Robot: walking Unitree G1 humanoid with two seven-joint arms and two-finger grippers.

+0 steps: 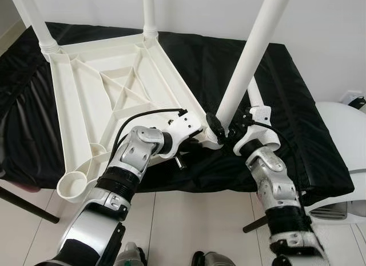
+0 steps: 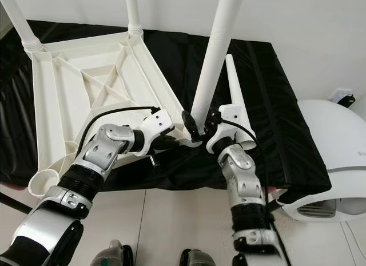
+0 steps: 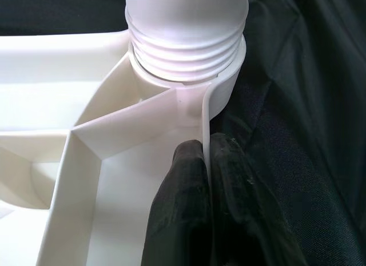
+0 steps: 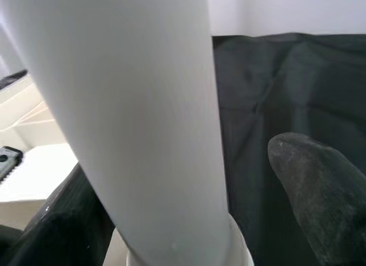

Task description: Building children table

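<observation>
**Inverted table top, near corner leg between the right gripper's open fingers**

The white ribbed plastic table top lies upside down on a black cloth-covered surface. Its near left corner overhangs the cloth's front edge above the pale tiled floor; its near right corner sits close to that same edge.

Legs counted: three white round plastic legs stand in corner sockets. The near right leg leans slightly and rises out of frame. The far left leg and far middle leg are also cut off at the top. A fourth socket, the open ring at the near left corner, holds no leg. One more white tapered leg lies on the cloth just behind the right wrist.

The left gripper pinches the thin side wall of the table top just beside the threaded socket, one finger on each face. The right gripper has its fingers spread to either side of the near right leg's base; contact with the leg cannot be confirmed.

Open cloth remains to the right of the table top. A white rounded appliance stands beyond the cloth's right edge, partly cut off.
</observation>
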